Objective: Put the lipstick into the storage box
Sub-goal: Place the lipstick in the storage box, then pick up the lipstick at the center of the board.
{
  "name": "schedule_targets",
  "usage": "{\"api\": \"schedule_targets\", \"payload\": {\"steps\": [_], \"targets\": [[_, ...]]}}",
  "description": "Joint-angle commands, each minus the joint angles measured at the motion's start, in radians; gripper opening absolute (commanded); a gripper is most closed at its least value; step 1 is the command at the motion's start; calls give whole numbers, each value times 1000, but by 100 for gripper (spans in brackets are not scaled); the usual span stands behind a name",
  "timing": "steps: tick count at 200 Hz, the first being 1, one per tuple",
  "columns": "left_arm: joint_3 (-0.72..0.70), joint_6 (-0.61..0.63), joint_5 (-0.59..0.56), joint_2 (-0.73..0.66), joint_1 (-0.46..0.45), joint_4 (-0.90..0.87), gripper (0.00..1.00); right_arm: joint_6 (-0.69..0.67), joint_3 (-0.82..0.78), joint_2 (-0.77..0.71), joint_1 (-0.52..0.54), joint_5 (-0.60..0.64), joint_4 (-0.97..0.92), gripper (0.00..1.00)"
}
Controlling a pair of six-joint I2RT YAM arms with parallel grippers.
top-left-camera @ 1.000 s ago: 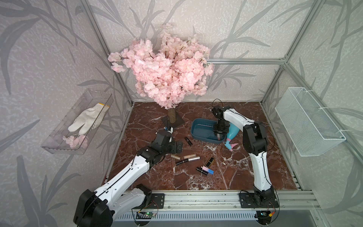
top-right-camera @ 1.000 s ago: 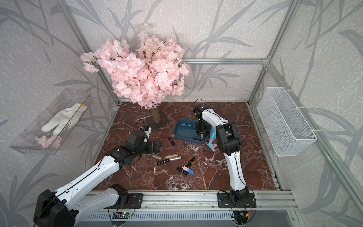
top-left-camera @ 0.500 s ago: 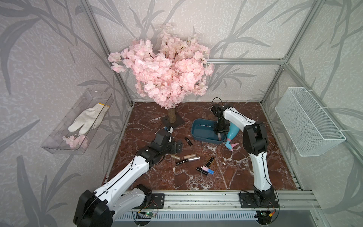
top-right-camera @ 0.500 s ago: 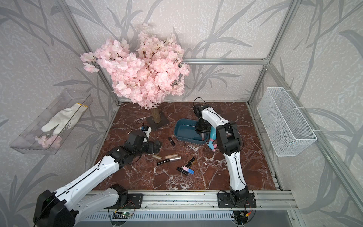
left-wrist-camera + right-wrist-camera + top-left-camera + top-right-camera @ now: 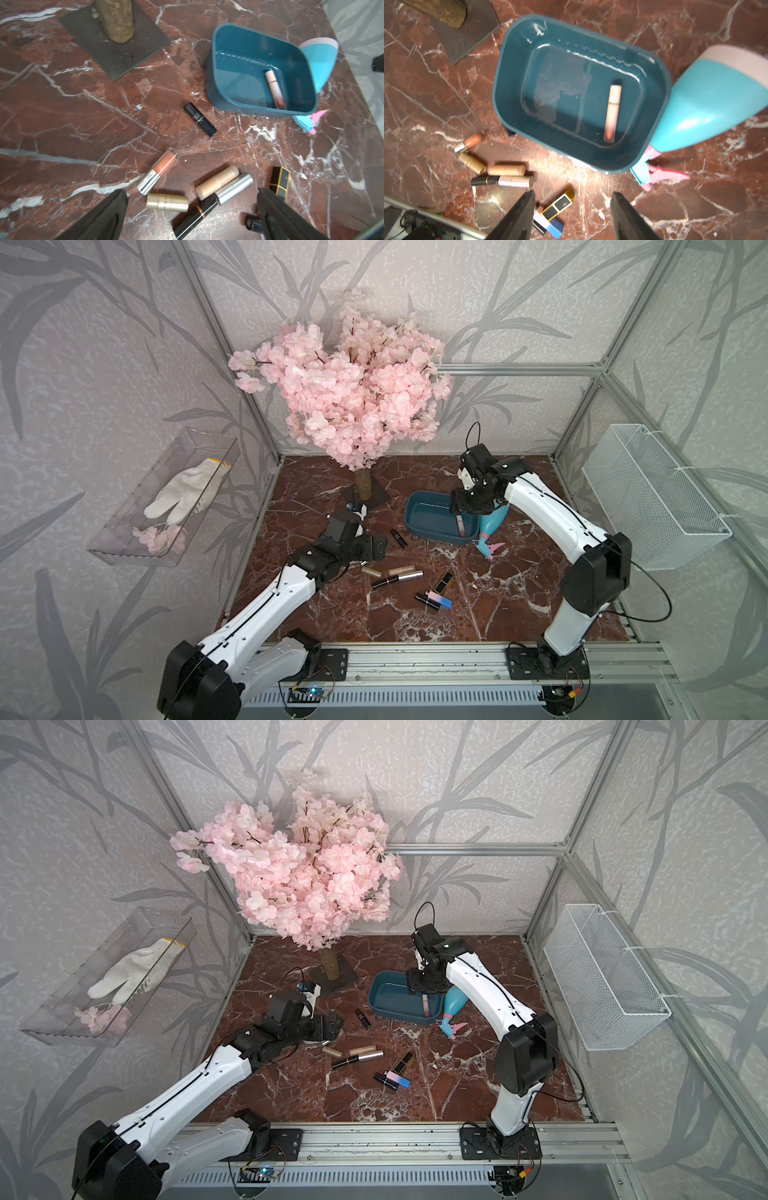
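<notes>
Newly parted, right pincer (image 5: 573,193) hangs empty over lipstick (image 5: 612,112) lying along storage box (image 5: 506,93) wall; left pincer (image 5: 192,190) wide.

In the right wrist view the spray bottle (image 5: 716,99) runs off the edge and a finger (image 5: 518,218) covers part of the pink-blue lipstick (image 5: 550,225), while in a top view the right end effector (image 5: 465,508) hides one far corner of the box (image 5: 432,536).

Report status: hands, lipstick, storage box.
Left hand open, above loose lipsticks. Right hand open, empty, over dark teal plastic storage box. Pale pink lipstick tube lies inside. Teal plastic spray bottle lies beside box.
</notes>
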Motion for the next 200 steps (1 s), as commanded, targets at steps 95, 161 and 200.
{"api": "schedule_targets", "payload": {"steps": [95, 161, 200], "targets": [[226, 210, 60, 320, -254, -119, 100, 392, -588, -417, -64, -82, 76, 77], [315, 136, 15, 445, -278, -176, 96, 519, -657, -453, 21, -55, 66, 74], [270, 142, -27, 397, -278, -170, 96, 747, -666, -276, 199, -33, 112, 71]]}}
